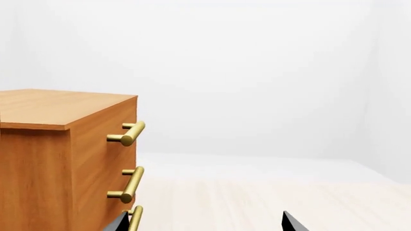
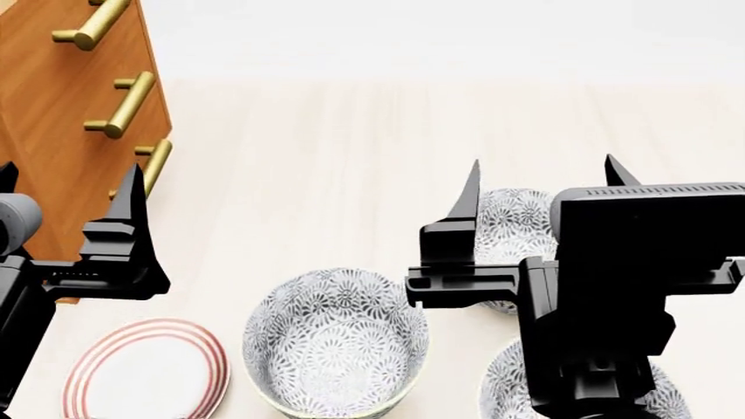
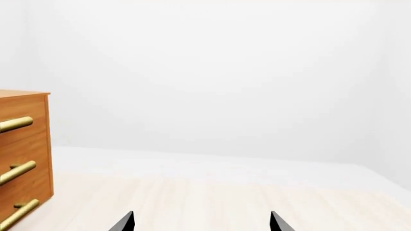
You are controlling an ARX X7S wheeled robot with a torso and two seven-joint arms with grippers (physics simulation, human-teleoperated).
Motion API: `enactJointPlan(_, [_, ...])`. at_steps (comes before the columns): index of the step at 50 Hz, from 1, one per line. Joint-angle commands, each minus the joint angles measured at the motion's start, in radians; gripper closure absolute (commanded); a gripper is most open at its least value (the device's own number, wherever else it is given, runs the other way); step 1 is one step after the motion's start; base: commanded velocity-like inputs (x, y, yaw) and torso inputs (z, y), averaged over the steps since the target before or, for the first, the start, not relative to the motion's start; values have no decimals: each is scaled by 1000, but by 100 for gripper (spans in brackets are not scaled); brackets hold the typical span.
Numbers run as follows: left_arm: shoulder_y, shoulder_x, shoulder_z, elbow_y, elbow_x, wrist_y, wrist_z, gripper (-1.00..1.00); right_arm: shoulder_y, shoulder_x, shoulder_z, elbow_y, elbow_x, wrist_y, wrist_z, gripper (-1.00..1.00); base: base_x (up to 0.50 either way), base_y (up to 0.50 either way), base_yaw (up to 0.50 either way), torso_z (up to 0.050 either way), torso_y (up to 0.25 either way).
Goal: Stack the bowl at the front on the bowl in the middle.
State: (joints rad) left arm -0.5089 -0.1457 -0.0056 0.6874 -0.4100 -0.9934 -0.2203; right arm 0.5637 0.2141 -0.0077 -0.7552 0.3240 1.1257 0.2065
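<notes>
Three patterned grey-and-white bowls show in the head view. The nearest bowl (image 2: 503, 384) sits at the bottom right, mostly hidden under my right arm. A large bowl (image 2: 338, 340) stands a little farther, left of it. The farthest bowl (image 2: 518, 218) shows between my right gripper's fingers. My right gripper (image 2: 542, 175) hovers above these bowls, open and empty. My left gripper (image 2: 64, 188) is open and empty near the dresser. Neither wrist view shows a bowl; the left gripper (image 1: 205, 224) and the right gripper (image 3: 202, 224) appear only as spread fingertips.
A wooden dresser (image 2: 70, 113) with brass handles stands at the left, close to my left gripper; it also appears as the dresser (image 1: 38, 159) and dresser (image 3: 22, 144). A white plate (image 2: 146, 371) with red rings lies left of the large bowl. Pale wooden floor stretches beyond.
</notes>
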Motion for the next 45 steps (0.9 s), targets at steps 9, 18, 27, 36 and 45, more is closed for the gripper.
enactJointPlan(9, [0, -10, 3, 2, -18, 3, -14, -100, 0, 10, -14, 1, -5, -17, 18, -100, 431, 0, 0, 0, 2])
enactJointPlan(18, [3, -15, 8, -4, -21, 13, -18, -100, -12, 38, -41, 1, 12, -36, -16, -100, 40, 0, 0, 0, 0])
enactJointPlan(27, [6, -19, 11, -5, -28, 17, -24, -100, 20, 11, -23, 30, -15, 25, 60, -100, 111, 0, 0, 0, 0])
enactJointPlan(36, [8, -23, 14, -12, -32, 26, -27, -100, 32, 0, 0, 45, -24, 33, 91, -100, 0, 0, 0, 0, 0])
enactJointPlan(45, [11, -30, 19, -19, -34, 33, -32, -100, 213, -40, 246, 54, 91, 419, 90, -100, 0, 0, 0, 0, 0])
